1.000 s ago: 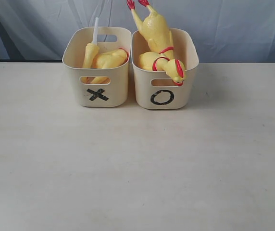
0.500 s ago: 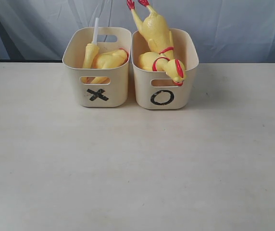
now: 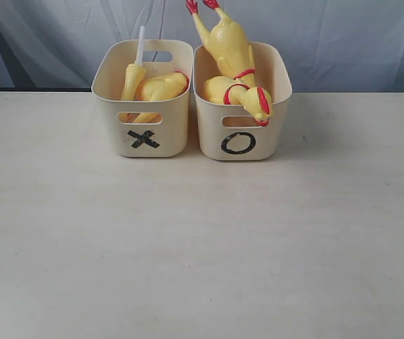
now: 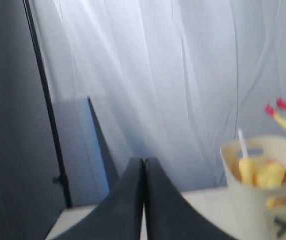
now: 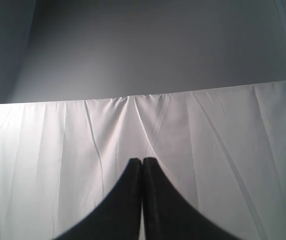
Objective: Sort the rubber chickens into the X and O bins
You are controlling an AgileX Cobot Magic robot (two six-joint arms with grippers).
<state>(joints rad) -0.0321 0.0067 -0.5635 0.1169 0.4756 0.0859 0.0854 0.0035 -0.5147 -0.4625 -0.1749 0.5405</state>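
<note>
yellow rubber chickens point(image 3: 230, 46) in x bin point(image 3: 168, 138), o bin point(image 3: 212, 133); left hand point(image 4: 143, 162), right hand point(image 5: 142, 162) closed, empty.

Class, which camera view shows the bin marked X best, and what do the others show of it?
The exterior view: the X bin stands whole and sharp, its mark facing the camera. The left wrist view catches it blurred and cut off at the frame edge; the right wrist view shows only curtain.
</note>
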